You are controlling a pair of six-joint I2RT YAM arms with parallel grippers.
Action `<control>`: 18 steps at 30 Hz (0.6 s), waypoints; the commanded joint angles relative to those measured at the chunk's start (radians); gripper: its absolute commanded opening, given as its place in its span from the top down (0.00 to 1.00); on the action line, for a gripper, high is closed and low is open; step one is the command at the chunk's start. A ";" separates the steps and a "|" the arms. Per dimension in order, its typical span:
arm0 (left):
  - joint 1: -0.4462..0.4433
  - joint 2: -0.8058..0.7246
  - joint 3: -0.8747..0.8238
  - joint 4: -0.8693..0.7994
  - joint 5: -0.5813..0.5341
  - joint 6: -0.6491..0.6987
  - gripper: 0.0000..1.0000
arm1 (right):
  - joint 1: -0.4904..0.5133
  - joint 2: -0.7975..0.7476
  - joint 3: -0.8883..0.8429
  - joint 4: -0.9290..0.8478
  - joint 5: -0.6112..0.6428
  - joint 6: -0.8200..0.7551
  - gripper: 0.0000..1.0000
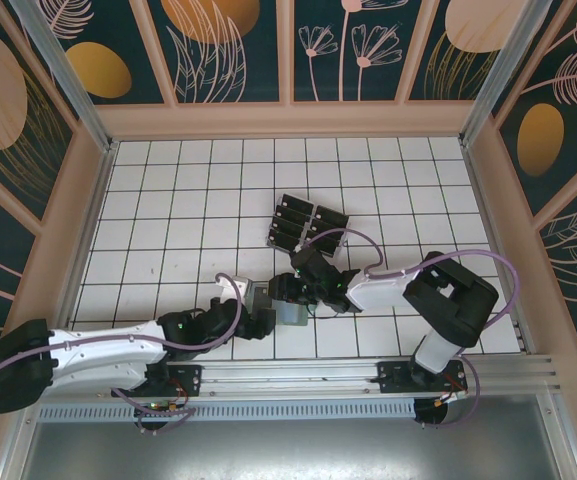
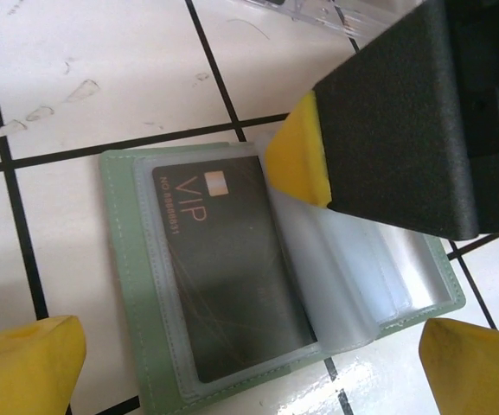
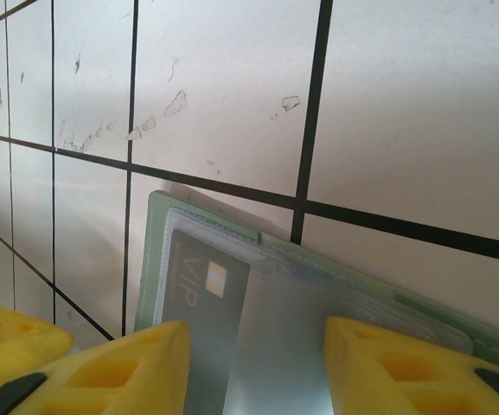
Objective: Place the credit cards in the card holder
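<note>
The flat sage-green card holder [image 1: 293, 312] lies open on the white tiled table [image 1: 168, 200], near the front edge and right between the two arms. In the left wrist view the card holder [image 2: 119, 259] shows a row of clear plastic pockets [image 2: 353, 277] inside. One thin black card [image 2: 232, 277] with the word VIP and a small pale square sits in the pocket on the left. The left gripper [image 2: 249, 367] hangs just over the near edge of the holder with its yellow fingers spread wide apart, and it grips nothing. The right gripper [image 1: 298, 288] comes in from the other side. One yellow fingertip [image 2: 299, 160] of it rests at the top corner of the card, where the clear pockets begin (I cannot tell if it pushes hard or only touches). In the right wrist view the right gripper [image 3: 256, 367] has its two yellow fingers apart too, with the shiny pockets and the black card [image 3: 201, 285] between them, and the green edge of the card holder [image 3: 150, 259] beside them. More black cards [image 1: 303, 225] stand in two rows farther back on the table, in a clear plastic rack [image 2: 318, 10], apart from the holder.
</note>
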 commanded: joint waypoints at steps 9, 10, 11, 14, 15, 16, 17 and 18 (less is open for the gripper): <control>-0.008 0.110 0.051 0.053 -0.036 0.042 0.01 | 0.009 0.015 -0.015 0.017 -0.013 0.025 0.55; -0.008 0.118 0.055 0.057 -0.037 0.046 0.01 | 0.009 0.013 -0.017 0.019 -0.013 0.026 0.55; -0.008 0.127 0.059 0.060 -0.039 0.048 0.01 | 0.009 0.014 -0.020 0.022 -0.013 0.027 0.55; -0.008 0.151 0.070 0.066 -0.040 0.052 0.02 | 0.009 0.013 -0.023 0.026 -0.013 0.029 0.55; -0.008 0.158 0.073 0.067 -0.043 0.053 0.01 | 0.009 0.013 -0.024 0.028 -0.014 0.031 0.55; -0.008 0.164 0.075 0.067 -0.044 0.053 0.01 | 0.009 0.013 -0.024 0.029 -0.016 0.031 0.55; -0.008 0.170 0.078 0.067 -0.047 0.053 0.01 | 0.009 0.010 -0.025 0.031 -0.016 0.031 0.55; -0.008 0.175 0.080 0.065 -0.054 0.052 0.01 | 0.009 0.011 -0.025 0.032 -0.016 0.032 0.55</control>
